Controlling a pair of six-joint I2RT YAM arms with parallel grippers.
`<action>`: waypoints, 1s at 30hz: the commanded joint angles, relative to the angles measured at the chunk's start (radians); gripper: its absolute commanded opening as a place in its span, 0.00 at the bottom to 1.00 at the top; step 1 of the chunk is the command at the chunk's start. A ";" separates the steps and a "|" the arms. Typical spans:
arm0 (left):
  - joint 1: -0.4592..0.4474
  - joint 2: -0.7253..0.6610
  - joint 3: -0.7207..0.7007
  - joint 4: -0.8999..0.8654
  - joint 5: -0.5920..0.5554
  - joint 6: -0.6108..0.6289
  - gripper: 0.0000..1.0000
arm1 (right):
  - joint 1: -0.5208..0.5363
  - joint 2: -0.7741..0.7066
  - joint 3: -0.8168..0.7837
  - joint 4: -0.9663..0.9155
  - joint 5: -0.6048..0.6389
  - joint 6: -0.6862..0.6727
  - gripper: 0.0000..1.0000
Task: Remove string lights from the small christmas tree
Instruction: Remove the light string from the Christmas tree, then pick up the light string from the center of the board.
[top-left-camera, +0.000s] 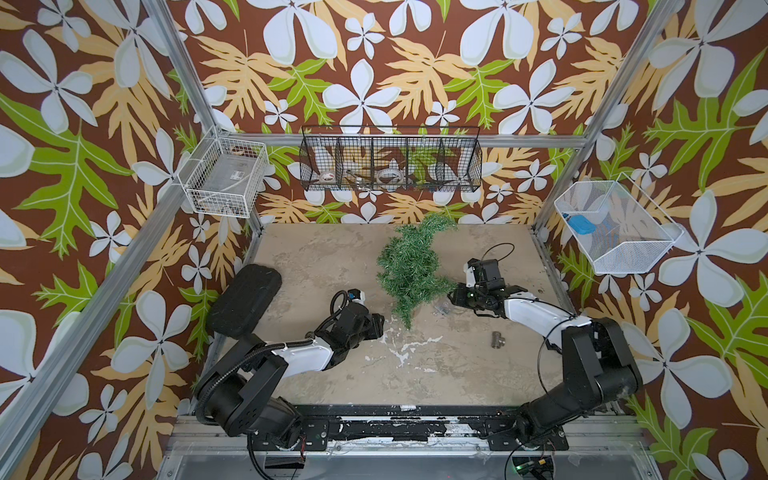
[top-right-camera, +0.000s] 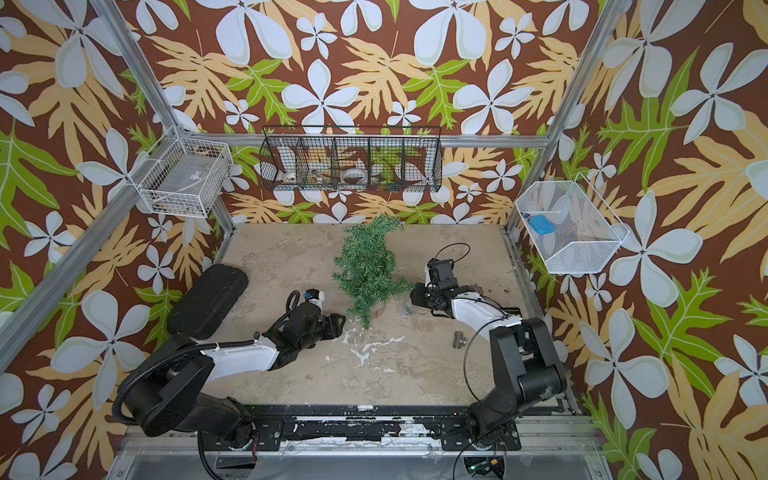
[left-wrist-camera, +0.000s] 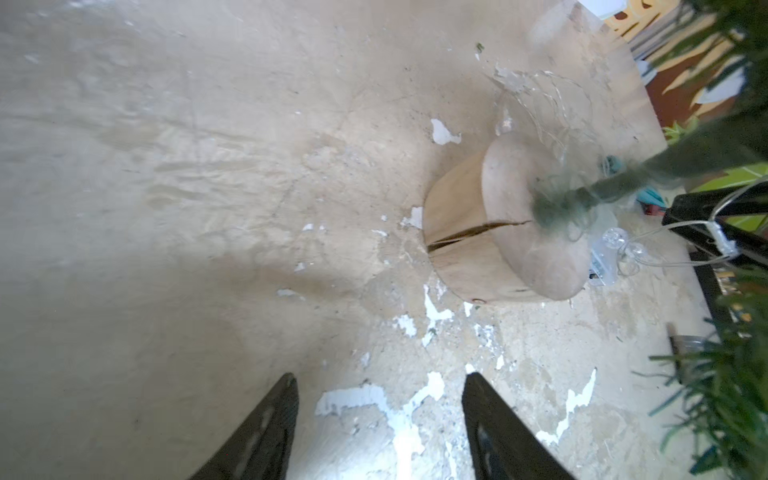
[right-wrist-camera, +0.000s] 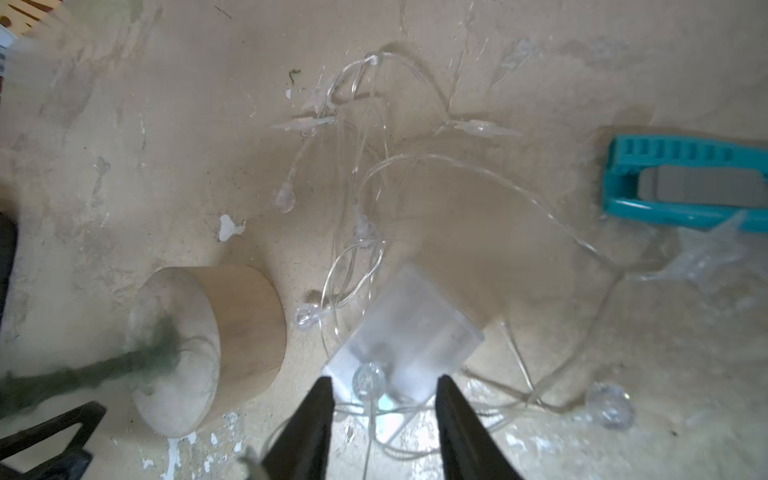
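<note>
Black wire basket (top-left-camera: 461, 166) on back wall, divided: white tape rolls (top-left-camera: 390, 175) in leftmost and middle compartments. White wire basket (top-left-camera: 216, 203) on left wall: clear flat item, kind unclear. White mesh basket (top-left-camera: 631, 259) on right wall: blue object (top-left-camera: 581, 224). Small christmas tree (top-left-camera: 409, 266) stands mid-table on wooden base (left-wrist-camera: 498, 224). String lights (right-wrist-camera: 374, 187) partly on table beside base, strands still running up to tree. Left gripper (left-wrist-camera: 380, 382) jaws apart, empty. Right gripper (right-wrist-camera: 385, 380) jaws apart, clear box (right-wrist-camera: 407, 332) of lights at tips, unclamped
</note>
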 joint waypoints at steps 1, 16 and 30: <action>0.004 -0.047 0.027 -0.186 -0.184 -0.035 0.69 | 0.005 0.047 0.034 -0.017 -0.019 -0.003 0.61; 0.003 -0.346 -0.161 -0.233 -0.376 0.002 0.62 | 0.035 0.258 0.264 -0.081 0.125 -0.100 0.86; 0.003 -0.368 -0.186 -0.190 -0.305 0.056 0.60 | 0.060 0.425 0.404 -0.081 0.171 -0.087 0.85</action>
